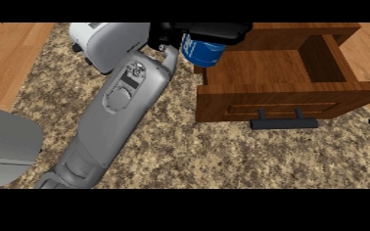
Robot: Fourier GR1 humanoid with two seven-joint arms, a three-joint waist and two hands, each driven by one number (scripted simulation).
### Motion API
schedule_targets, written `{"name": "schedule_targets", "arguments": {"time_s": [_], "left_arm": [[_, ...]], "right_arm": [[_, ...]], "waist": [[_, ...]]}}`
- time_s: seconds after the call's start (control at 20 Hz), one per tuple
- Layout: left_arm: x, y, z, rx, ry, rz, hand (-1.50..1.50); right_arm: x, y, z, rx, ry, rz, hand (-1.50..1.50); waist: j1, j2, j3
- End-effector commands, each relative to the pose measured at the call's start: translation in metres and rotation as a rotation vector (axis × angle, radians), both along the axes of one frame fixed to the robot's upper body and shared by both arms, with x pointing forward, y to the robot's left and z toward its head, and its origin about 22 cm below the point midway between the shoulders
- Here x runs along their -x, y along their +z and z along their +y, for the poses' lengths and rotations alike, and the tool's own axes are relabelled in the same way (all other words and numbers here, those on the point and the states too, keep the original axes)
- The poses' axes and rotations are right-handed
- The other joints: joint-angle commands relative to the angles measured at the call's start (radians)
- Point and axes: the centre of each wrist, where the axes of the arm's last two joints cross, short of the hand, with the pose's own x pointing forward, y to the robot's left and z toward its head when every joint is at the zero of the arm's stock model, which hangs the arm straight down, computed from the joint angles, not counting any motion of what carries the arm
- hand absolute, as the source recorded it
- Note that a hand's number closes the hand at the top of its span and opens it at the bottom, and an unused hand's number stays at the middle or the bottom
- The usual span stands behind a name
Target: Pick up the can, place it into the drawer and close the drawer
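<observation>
- The can [204, 53] is blue, held up by a black hand [206, 32] whose fingers are curled over its top.
- It hangs tilted at the drawer's [271, 85] left rear corner, its lower end overlapping the drawer's left wall (whether it touches the wood cannot be told).
- The drawer is pulled open; its wooden floor is bare, with a darker recess along its right side.
- A dark bar handle [284, 123] sits on the drawer's front panel, on the side nearest the viewer.
- The grey forearm [115, 112] carrying the hand runs from the lower left edge diagonally up toward the drawer's left rear corner. From this angle it cannot be told for sure which arm it is; it enters left of the drawer, so it reads as the left one.
- A white and grey appliance [108, 41] stands left of the drawer, just behind the forearm's wrist end.
- The speckled stone surface [217, 151] lies under and in front of the drawer; a strip of wood [22, 54] borders it far to the drawer's left.
- A rounded grey shape [16, 147] shows at the left edge, well apart from the drawer (too cut off to identify).
- No second hand shows.
</observation>
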Motion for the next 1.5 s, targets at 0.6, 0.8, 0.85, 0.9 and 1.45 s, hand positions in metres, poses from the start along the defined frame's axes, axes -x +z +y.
{"name": "schedule_targets", "arguments": {"time_s": [0.6, 0.8, 0.85, 0.9, 1.45], "left_arm": [[-0.026, 0.040, -0.062, -0.077, 0.004, 0.036, 1.50], [-0.040, -0.002, -0.047, -0.100, 0.035, 0.020, 1.50], [-0.036, 0.034, -0.062, -0.095, 0.013, 0.026, 1.50], [-0.038, 0.016, -0.059, -0.123, 0.059, 0.006, 1.50], [-0.042, 0.013, -0.065, -0.157, 0.094, 0.017, 1.50]], "right_arm": [[-0.003, 0.008, 0.005, 0.019, 0.020, -0.004, -1.50], [-0.016, 0.002, -0.003, 0.000, 0.027, -0.016, -1.50], [-0.009, 0.006, 0.003, 0.023, 0.023, -0.007, -1.50], [-0.011, 0.009, -0.004, 0.004, 0.037, -0.005, -1.50], [-0.033, -0.003, 0.021, 0.009, 0.045, -0.005, -1.50]], "waist": [[-0.030, 0.006, 0.001], [-0.032, 0.011, 0.001], [-0.031, 0.008, 0.001], [-0.050, 0.012, 0.001], [-0.068, 0.019, 0.002]]}}
